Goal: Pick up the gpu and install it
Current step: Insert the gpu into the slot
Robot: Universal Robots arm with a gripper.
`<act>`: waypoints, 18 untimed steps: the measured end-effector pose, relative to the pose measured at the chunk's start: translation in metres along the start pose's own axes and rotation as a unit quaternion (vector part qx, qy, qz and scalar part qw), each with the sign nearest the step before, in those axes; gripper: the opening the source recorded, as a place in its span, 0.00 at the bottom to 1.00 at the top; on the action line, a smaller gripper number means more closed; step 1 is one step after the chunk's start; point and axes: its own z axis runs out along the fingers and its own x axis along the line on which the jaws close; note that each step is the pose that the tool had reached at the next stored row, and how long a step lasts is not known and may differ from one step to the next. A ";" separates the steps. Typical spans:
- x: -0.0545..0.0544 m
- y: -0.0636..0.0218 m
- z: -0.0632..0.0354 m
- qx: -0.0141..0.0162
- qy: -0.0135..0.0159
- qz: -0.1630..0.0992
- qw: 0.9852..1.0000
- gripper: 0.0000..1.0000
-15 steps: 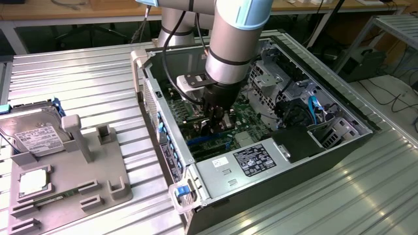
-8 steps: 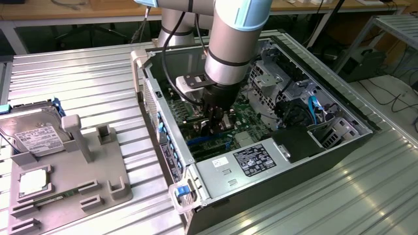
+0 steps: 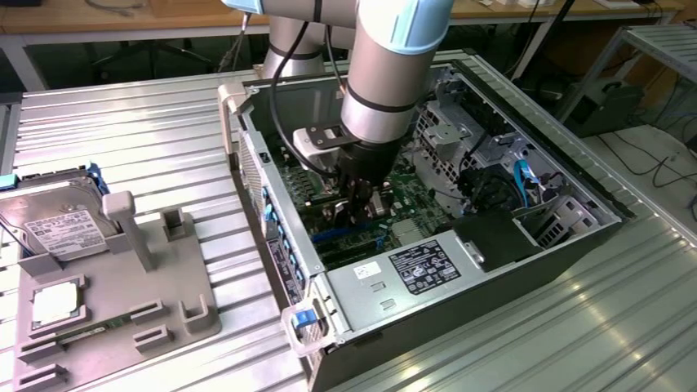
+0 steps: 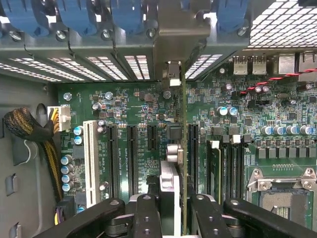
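The arm reaches straight down into the open computer case (image 3: pixel 566 188). Its end effector (image 4: pixel 179 208) is clamped on the gpu (image 4: pixel 184 148), held edge-on, upright, above the motherboard (image 4: pixel 237 144) slots.

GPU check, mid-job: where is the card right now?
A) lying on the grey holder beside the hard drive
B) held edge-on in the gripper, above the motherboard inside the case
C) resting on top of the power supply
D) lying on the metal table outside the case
B: the wrist view shows the gpu edge-on between the fingers of the gripper, over the motherboard slots, and the exterior view has the arm reaching into the open case.
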 end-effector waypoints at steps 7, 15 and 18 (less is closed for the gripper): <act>0.000 0.0000 0.0020 0.000 -0.001 0.000 1.000 0.29; 0.000 0.0013 0.0032 -0.003 -0.002 0.000 1.000 0.29; 0.000 0.0013 0.0032 -0.003 -0.002 0.000 1.000 0.29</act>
